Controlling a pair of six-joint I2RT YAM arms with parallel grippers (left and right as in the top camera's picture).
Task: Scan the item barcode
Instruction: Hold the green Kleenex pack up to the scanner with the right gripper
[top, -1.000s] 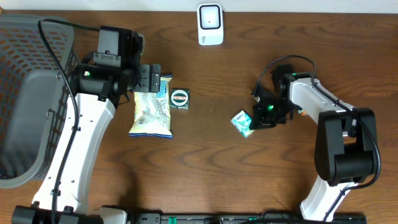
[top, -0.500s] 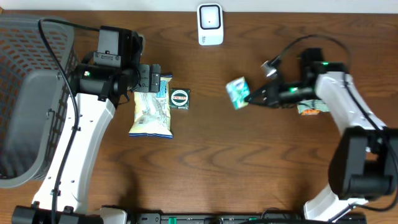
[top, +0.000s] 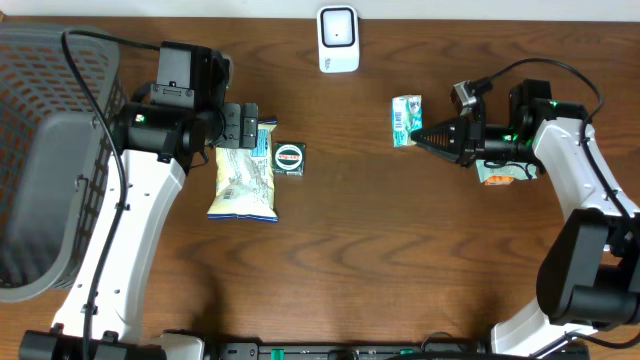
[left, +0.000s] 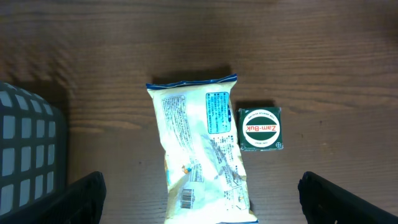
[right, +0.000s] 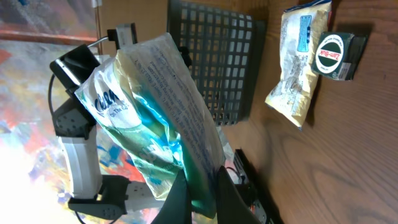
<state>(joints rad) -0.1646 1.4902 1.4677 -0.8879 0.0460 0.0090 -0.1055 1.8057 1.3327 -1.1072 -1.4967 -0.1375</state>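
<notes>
the left gripper (top: 243, 124) is hovering, jaws wide apart, over the snack bag (top: 245, 178). the green packet (top: 406, 121) is hanging right of the scanner (top: 338, 39), with the right gripper (top: 428, 135) clamping it. pickup looks done; showing the barcode to the scanner is remaining.

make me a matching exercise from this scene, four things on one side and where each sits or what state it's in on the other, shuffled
1. teal packet
2. snack bag
3. green box
4. scanner

A. at the far edge of the table
B. lying flat under the open left gripper
C. pinched in the shut right gripper
D. beside the snack bag's upper end

Pairs: 1-C, 2-B, 3-D, 4-A
</notes>
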